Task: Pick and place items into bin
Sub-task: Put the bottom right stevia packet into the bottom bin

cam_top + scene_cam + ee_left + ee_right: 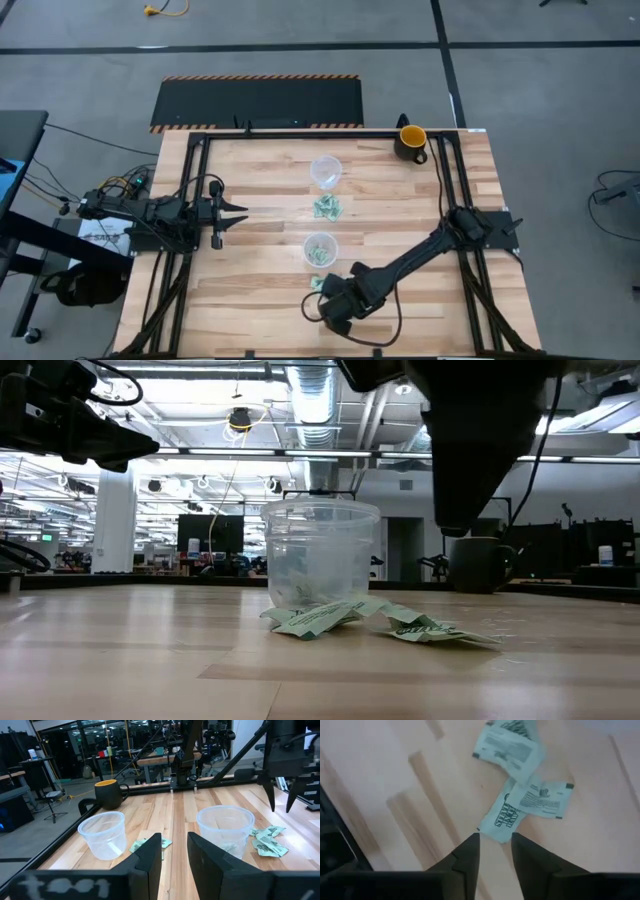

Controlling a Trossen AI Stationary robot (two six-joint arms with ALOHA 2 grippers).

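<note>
items (512, 817), right claw (495, 840) poised above, open

You're clearly set up in a big open lab or industrial workspace, not anybody's home. Look past the wooden table (120, 650) in the low view: exposed silver ductwork (318, 405) and strip lights run across a high ceiling, with workbenches and dark equipment lined up far behind. From above you get a grey concrete floor (540, 90), a black mat with hazard-striped edges (258, 102), and loose cables (70, 170) trailing off the rig.
</note>
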